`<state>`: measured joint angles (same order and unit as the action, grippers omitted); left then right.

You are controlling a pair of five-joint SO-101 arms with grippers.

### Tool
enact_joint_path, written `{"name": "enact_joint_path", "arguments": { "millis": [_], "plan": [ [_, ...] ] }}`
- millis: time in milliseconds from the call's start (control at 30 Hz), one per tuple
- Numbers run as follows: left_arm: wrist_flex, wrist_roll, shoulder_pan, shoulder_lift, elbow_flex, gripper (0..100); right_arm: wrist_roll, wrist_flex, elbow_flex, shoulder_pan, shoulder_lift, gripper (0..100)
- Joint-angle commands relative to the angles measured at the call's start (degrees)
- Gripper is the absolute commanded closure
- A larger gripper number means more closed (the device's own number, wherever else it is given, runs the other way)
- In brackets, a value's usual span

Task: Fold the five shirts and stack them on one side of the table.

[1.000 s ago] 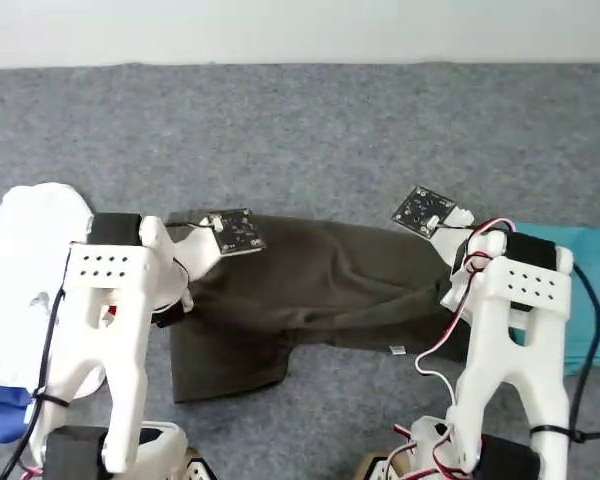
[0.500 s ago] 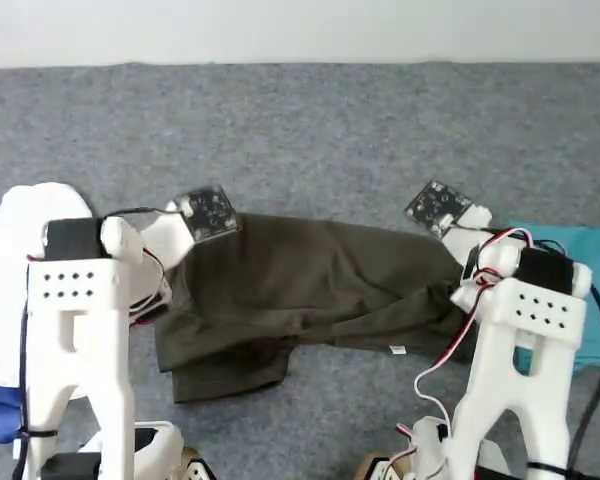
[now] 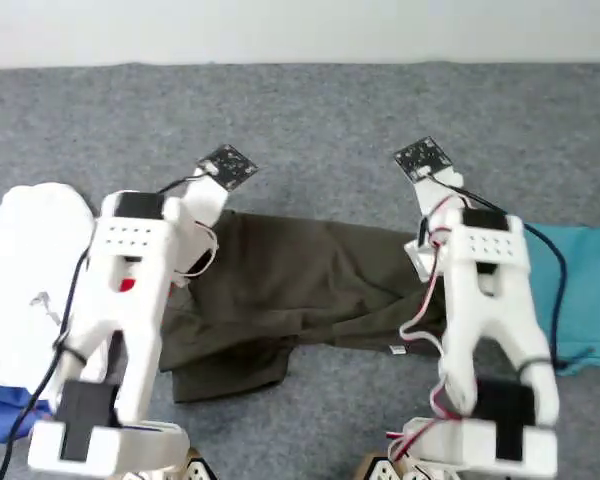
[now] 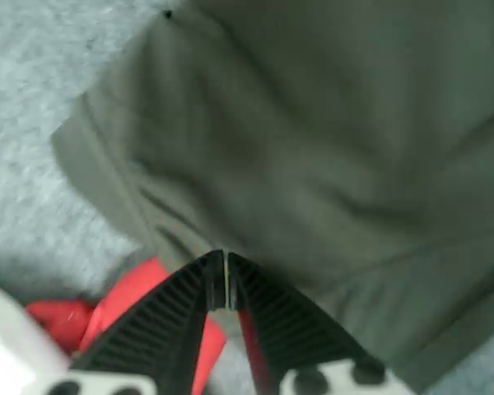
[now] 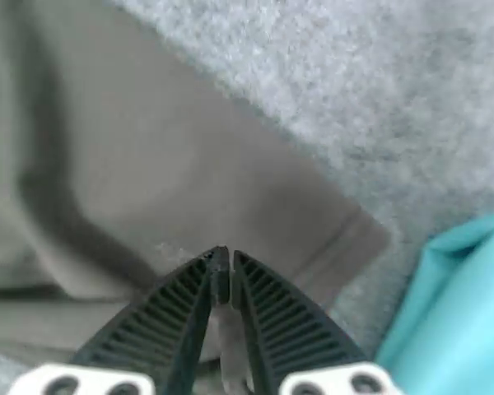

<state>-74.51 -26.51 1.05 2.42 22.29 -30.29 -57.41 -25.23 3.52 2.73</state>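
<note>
**Both arms push up the table, olive shirt [image 3: 310, 290] lying still**

Swinging wide and then forward over the past second, the two arms now reach toward the far side, and the shirt's upper edge has stayed in place. The garment lies rumpled across the middle of the grey table [image 3: 310, 130], between the arms. Its near-left part is doubled into a loose flap.

The left gripper [image 4: 218, 284] has its jaws pressed together, empty, above the cloth near the shirt's left edge. The right gripper [image 5: 224, 276] is likewise shut and empty above the fabric, just in from a sleeve hem at the shirt's right end.

By the look of its creases the shirt is thin, light and wholly limp. It will likely sag between two holds and fold wherever it is left slack. The table's felt-like surface looks likely to drag at the cloth rather than let it slide, so an edge pulled low may roll under.

The sounder holds appear to be the outer corners, at shoulder seam or hem. Both should be taken at once and kept apart, so the edge between them stays taut while it is carried over.

A white garment [image 3: 25, 270] sits at the table's left with blue cloth [image 3: 0, 415] showing beneath it. A teal shirt [image 3: 585, 290] lies just beside the olive one on the right.
</note>
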Motion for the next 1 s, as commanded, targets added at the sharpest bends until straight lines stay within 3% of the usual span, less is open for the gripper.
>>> {"name": "enact_joint_path", "arguments": {
  "millis": [0, 233, 533, 767, 967],
  "plan": [
    [5.1, 0.7, 0.3, -3.4, -2.2, 98, 1.8, -1.3, 7.8, -0.7, -5.0, 99.0],
    [6.6, 1.1, -0.4, -16.0, -9.4, 98, 1.7, -1.2, 16.0, 0.0, -17.5, 99.0],
    [-5.7, 0.9, -7.3, -34.4, -28.2, 98, 1.5, -4.6, 34.9, 3.9, -33.3, 99.0],
    [-8.0, 0.5, -7.6, -32.2, -28.7, 98, 1.8, -17.9, 56.6, 4.2, -39.7, 99.0],
    [-8.4, 0.8, -3.3, -24.4, -28.6, 98, 3.0, -33.1, 66.5, 0.4, -39.6, 99.0]
  ]
}}
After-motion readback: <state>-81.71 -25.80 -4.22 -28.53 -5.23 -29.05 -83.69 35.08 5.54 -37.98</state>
